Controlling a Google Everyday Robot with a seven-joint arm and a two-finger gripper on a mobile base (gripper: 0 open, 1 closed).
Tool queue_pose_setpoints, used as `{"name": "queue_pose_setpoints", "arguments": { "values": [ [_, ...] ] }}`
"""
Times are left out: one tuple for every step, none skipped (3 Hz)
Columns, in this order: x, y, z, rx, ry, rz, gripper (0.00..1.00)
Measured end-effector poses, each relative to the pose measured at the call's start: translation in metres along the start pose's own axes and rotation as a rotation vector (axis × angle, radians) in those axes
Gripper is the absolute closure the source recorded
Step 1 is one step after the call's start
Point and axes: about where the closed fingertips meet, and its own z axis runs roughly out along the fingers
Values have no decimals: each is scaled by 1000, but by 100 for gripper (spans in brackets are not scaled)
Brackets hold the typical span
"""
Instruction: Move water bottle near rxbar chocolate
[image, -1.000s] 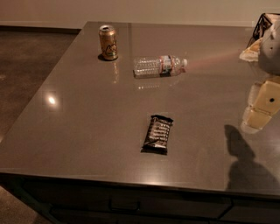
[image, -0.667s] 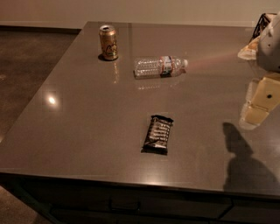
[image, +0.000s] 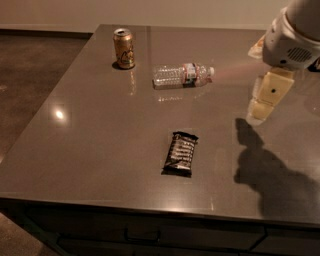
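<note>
While water bottle (image: 181, 75) stays, end effector (image: 261, 109) right of it nears.

No wording can be read. The flat snack bar in a shiny black wrapper (image: 180, 153) carries rows of white lettering, perhaps a brand name, too small to make out. The small clear ribbed plastic bottle (image: 181, 75) wears a reddish-and-white label band and the gold drink can (image: 124, 48) a printed design, both illegible. The cream-coloured gripper (image: 261, 107) hangs at the right, well apart from all three.

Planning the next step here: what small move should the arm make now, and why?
Probably swing the gripper left toward the clear ribbed plastic water bottle. The gripper hangs over the right side of the grey table, away from it, and the bottle lies on its side, apart from the black-wrapped rxbar chocolate.
</note>
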Motion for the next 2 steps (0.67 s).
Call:
{"name": "queue_pose_setpoints", "arguments": {
  "values": [
    [-16,-25,18,-3,-17,-19,0],
    [-31,-49,41,-19,-25,-34,0]
  ]
}}
